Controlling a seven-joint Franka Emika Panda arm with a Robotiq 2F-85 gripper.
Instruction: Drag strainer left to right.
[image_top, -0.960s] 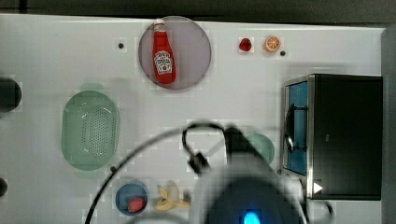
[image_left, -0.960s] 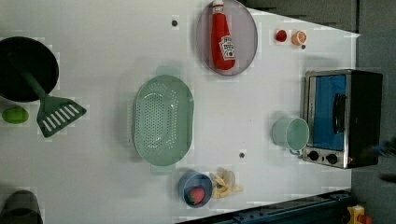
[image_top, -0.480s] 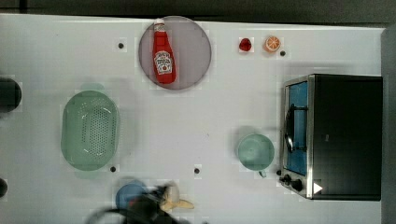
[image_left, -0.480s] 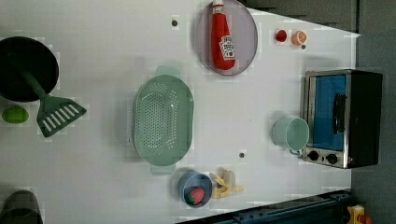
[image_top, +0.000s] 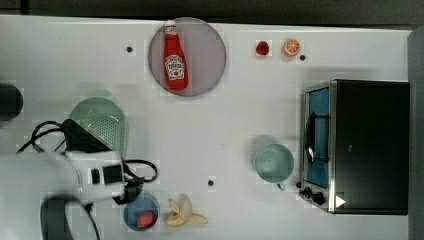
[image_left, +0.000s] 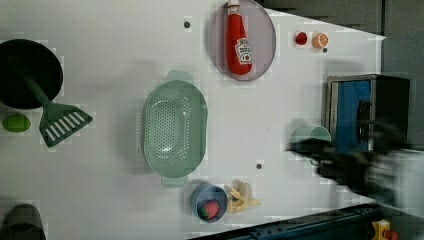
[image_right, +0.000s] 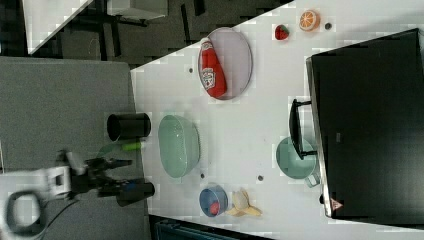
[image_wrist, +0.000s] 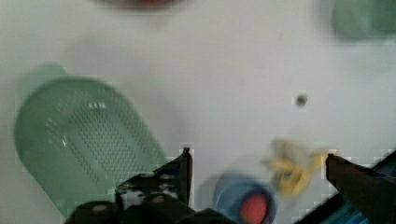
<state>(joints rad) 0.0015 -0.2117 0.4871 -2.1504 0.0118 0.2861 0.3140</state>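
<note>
Fingers (image_wrist: 184, 172) of the gripper (image_wrist: 257, 175) stood spread wide, holding nothing. In the top view, the strainer (image_top: 102, 122) lay at nine o'clock on the white table (image_top: 235, 120), bare tabletop between it and the teal mug (image_top: 272, 162) at four o'clock.

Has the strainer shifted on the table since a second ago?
No. In the left view the strainer sits the same way below-left of the ketchup plate.

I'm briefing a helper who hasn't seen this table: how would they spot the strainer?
In the left view, start at the round grey plate holding the ketchup bottle. Below and left lies the pale mint-green oval plastic strainer. Unlike the smooth teal mug, it is bigger and dotted with holes.
</note>
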